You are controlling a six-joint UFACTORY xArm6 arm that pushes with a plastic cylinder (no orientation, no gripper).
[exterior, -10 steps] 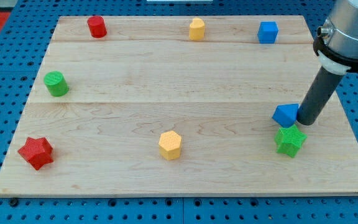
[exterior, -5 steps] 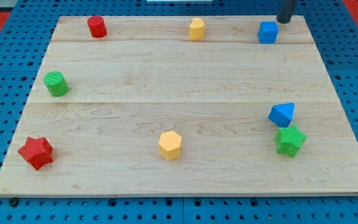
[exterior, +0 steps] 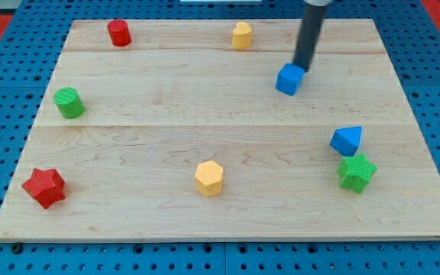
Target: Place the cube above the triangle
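Camera view shows my tip (exterior: 303, 69), a bare rod with nothing to grip, touching the blue cube (exterior: 289, 79) on its far-right edge, so a glancing push could spin it left, away from the blue triangle (exterior: 347, 140).

A pale wooden bench (exterior: 166, 114) holds eight blocks. Along the top: a red cylinder (exterior: 118, 33) and a yellow block (exterior: 241, 36), with a blue cube (exterior: 289, 79) lower down, right of centre. A green cylinder (exterior: 69, 102) sits left, a red star (exterior: 44, 187) lower left, a yellow hexagon (exterior: 209, 178) bottom centre, and a blue triangle (exterior: 347, 140) just above a green star (exterior: 357, 171) lower right.
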